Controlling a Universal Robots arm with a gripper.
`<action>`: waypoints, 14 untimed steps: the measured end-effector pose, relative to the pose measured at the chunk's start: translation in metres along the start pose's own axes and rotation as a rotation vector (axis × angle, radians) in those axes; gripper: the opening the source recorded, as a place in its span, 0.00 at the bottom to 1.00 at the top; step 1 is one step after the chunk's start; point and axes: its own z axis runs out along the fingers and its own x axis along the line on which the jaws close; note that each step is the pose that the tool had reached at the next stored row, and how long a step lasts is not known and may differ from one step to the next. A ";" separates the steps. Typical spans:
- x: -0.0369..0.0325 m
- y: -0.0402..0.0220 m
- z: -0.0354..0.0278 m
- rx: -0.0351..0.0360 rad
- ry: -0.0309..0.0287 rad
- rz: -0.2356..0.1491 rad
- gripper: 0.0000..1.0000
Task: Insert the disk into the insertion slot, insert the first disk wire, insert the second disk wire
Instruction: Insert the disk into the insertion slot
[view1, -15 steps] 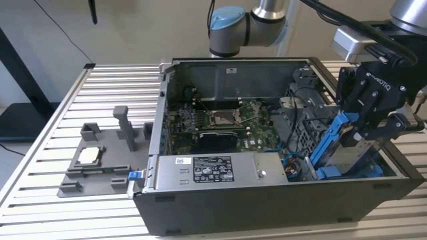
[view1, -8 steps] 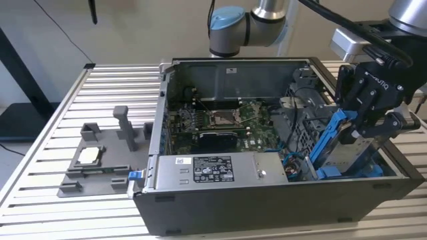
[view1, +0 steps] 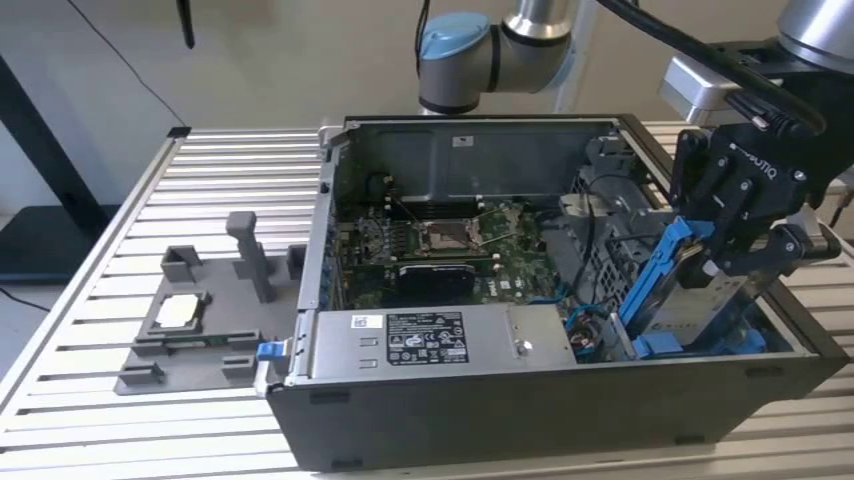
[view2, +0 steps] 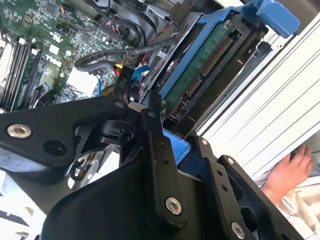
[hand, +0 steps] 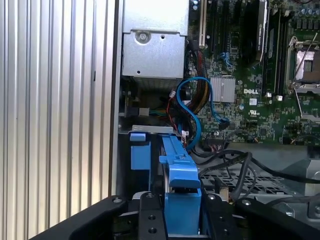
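The disk (view1: 697, 300), silver-grey in a bright blue carrier, stands on edge and tilted in the open case's front corner at the exterior view's right. My gripper (view1: 731, 262) is shut on its upper part. In the first wrist view the carrier's blue edge (hand: 176, 162) runs out from between the black fingers (hand: 150, 215). The second wrist view shows the disk's connector end (view2: 212, 57) past the gripper links. The grey perforated cage of the insertion slot (view1: 614, 250) is right beside the disk. A loose blue wire (hand: 194, 107) and black wires (hand: 235, 167) lie next to it.
The case holds the dark motherboard (view1: 447, 240) and a grey power-supply box (view1: 427, 340) along its front. A grey fixture with small parts (view1: 200, 320) sits on the slatted table at the exterior view's left. A person's hand (view2: 290, 170) rests outside the case.
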 end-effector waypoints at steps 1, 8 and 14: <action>0.0000 0.0000 -0.0004 0.0001 -0.0003 0.000 0.33; -0.0001 0.0000 -0.0007 0.0000 -0.0008 0.000 0.33; -0.0001 0.0001 -0.0014 -0.0001 0.0003 0.000 0.43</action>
